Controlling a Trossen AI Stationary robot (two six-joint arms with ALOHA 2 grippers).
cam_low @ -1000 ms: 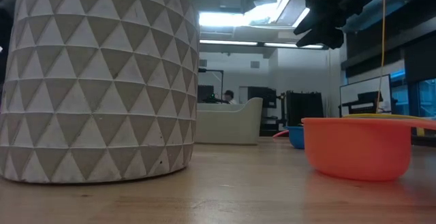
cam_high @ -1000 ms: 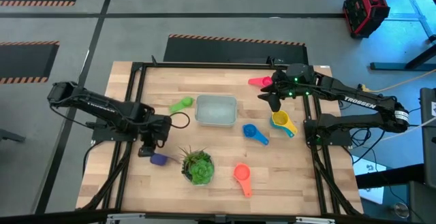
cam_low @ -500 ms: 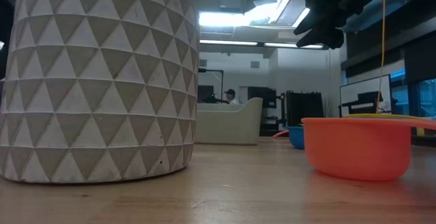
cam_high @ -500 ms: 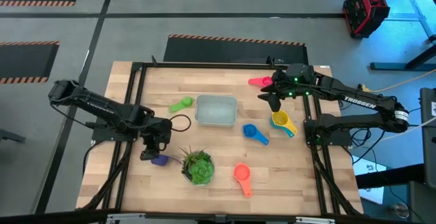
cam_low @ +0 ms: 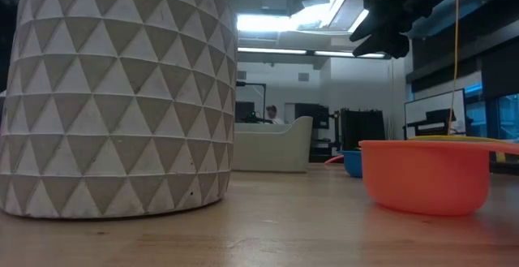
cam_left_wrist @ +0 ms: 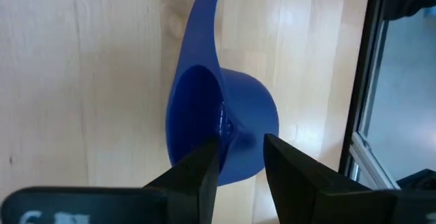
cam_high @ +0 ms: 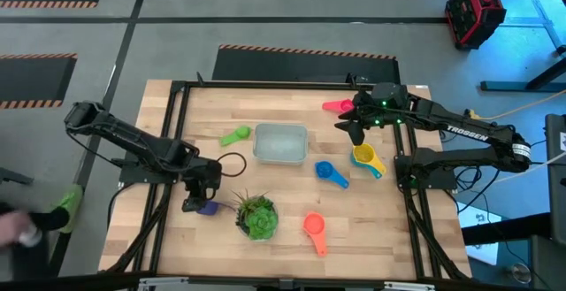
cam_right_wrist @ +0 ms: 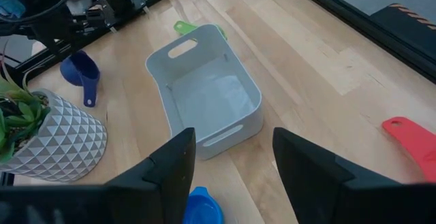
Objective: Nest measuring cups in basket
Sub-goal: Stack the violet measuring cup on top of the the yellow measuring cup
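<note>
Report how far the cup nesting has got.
Done: nothing; the basket is empty. In hand: the left pincer is part open over the rim of the purple cup, which lies by the plant pot. The right pincer hangs open above the table, holding nothing. Left: the green cup, pink cup, blue cup, yellow cup and orange cup all lie loose on the table.

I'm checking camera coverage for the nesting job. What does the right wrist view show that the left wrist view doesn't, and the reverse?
Only the right wrist view shows the basket, which has no cup in it, the green cup behind it, the plant pot and the right gripper, open. Only the left wrist view shows the left gripper part open over the cup's rim. Both show the purple cup and the wooden table.
</note>
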